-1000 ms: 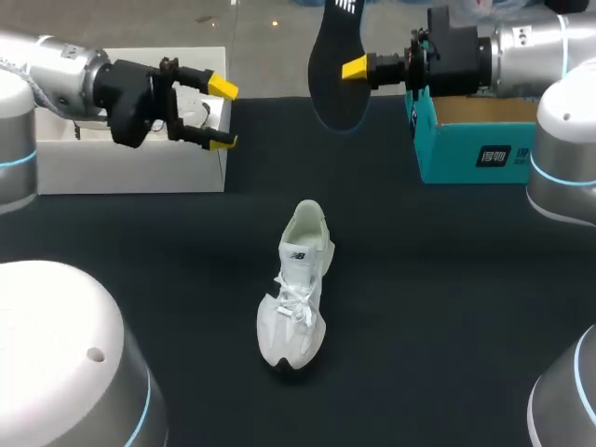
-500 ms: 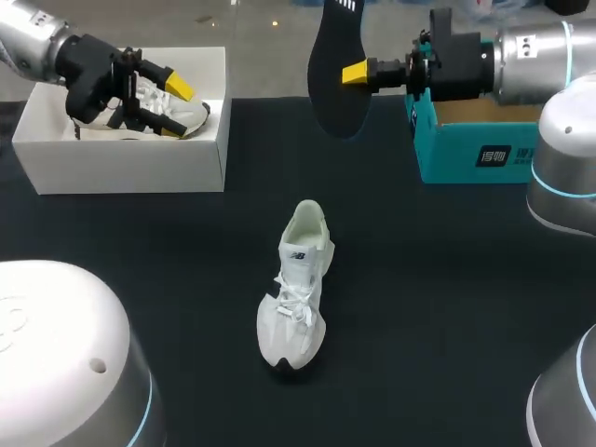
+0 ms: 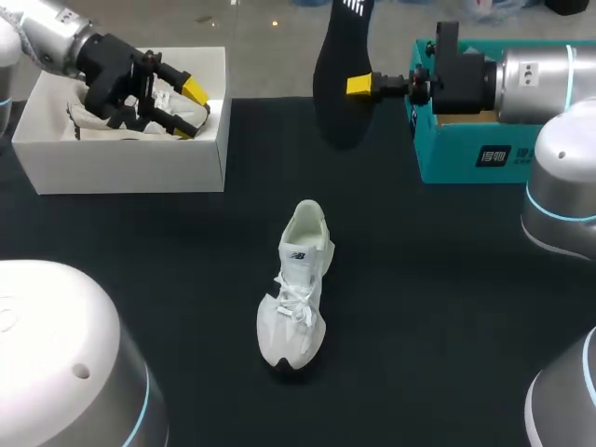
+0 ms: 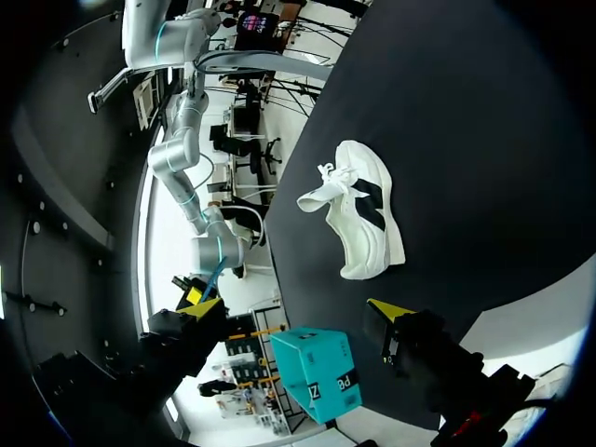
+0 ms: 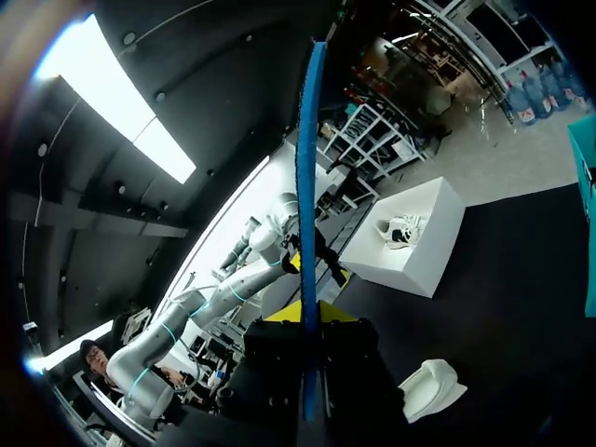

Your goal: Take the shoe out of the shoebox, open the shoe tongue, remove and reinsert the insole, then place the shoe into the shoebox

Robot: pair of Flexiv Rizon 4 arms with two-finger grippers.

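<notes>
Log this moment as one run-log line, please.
left gripper open over white box | right gripper shut on insole, in air | shoe upright on table

Bright, even overhead lighting. White shoe (image 3: 296, 300) renders brightly against the matte black bench (image 3: 447, 307); shadows there are indistinguishable.

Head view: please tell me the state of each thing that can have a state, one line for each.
insole: in the air, held by right gripper
white shoe: upright on the table, insole out
white shoebox: open, another shoe inside
teal box: open
left gripper: open, above the white shoebox
right gripper: shut on the insole
</notes>
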